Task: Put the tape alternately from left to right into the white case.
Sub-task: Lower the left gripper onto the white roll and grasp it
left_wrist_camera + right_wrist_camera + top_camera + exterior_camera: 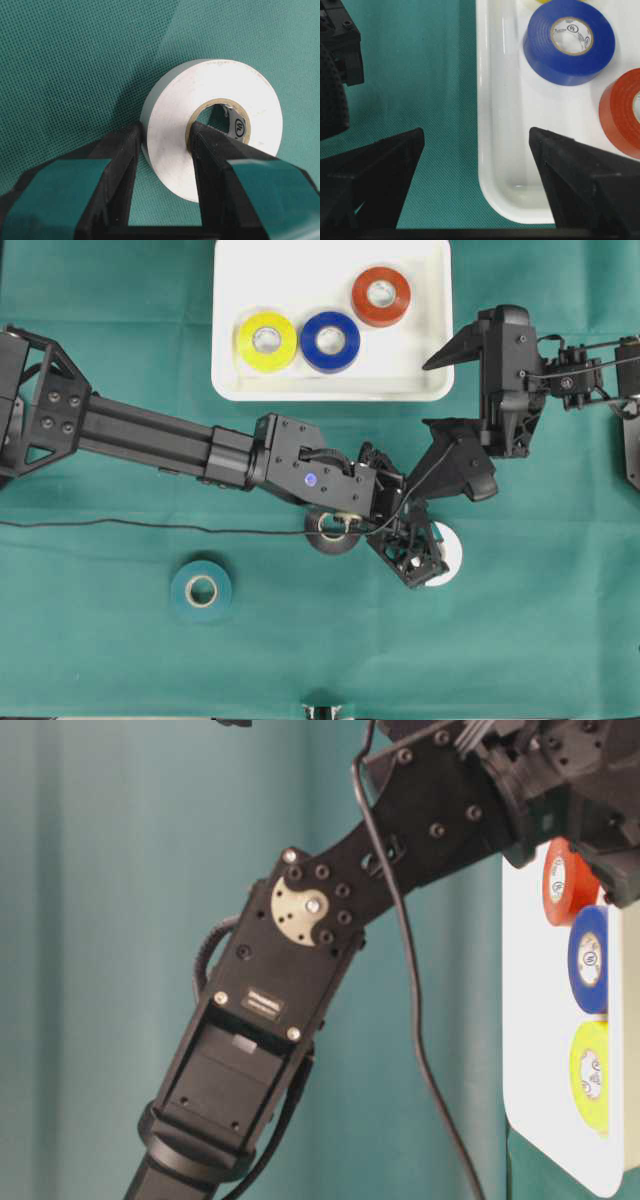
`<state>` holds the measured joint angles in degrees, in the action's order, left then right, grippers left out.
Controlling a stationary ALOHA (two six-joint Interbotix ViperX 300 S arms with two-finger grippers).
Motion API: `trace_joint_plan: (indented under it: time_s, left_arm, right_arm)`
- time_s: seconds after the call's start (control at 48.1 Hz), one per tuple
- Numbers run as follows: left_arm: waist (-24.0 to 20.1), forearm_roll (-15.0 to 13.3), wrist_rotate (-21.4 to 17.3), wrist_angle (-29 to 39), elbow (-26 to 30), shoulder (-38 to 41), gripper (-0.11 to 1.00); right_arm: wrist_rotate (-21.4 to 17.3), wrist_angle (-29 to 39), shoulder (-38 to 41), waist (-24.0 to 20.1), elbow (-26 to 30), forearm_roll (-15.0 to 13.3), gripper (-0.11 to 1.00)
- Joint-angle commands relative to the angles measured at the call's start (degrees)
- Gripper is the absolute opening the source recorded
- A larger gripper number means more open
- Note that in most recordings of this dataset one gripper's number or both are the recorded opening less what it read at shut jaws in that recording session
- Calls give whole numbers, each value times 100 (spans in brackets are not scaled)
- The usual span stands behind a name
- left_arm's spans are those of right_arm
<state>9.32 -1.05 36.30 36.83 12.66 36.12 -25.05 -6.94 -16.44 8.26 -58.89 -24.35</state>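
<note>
My left gripper (418,552) is shut on the white tape roll (448,550), which lies on the green cloth. In the left wrist view one finger (120,165) presses the white tape roll's (215,95) outer wall and the other sits inside its core. My right gripper (436,392) hangs open and empty over the white case's (300,280) near right corner. Yellow (266,341), blue (330,341) and red (381,296) rolls lie in the case. A black roll (328,533) is partly hidden under my left arm. A teal roll (201,590) lies on the cloth at the lower left.
In the right wrist view the case's rim (492,165) runs between the open fingers, with the blue roll (569,40) and red roll (622,112) beyond. A thin black cable (150,526) crosses the cloth. The left arm (300,950) fills the table-level view.
</note>
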Motion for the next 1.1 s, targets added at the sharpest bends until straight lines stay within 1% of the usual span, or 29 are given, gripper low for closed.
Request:
trace_joint_plan:
  time_s: [0.0,0.353,0.748,1.081]
  left_arm:
    - [-26,9,-18,-9,62,-272,29]
    - [-26,9,-62,97,-9,-404,29]
    - [-26,18,-325,105,-334,-1099,29]
    - [-35,18,-343,114,-536,-1397,29]
  right_arm:
    - [-9,-18,-70,-9,35,0,83]
    - [-9,-26,-70,-9,18,0,83]
    - [-9,-26,-70,-9,-26,0,83]
    - [-9,-44,-70,-18,-62,0,83]
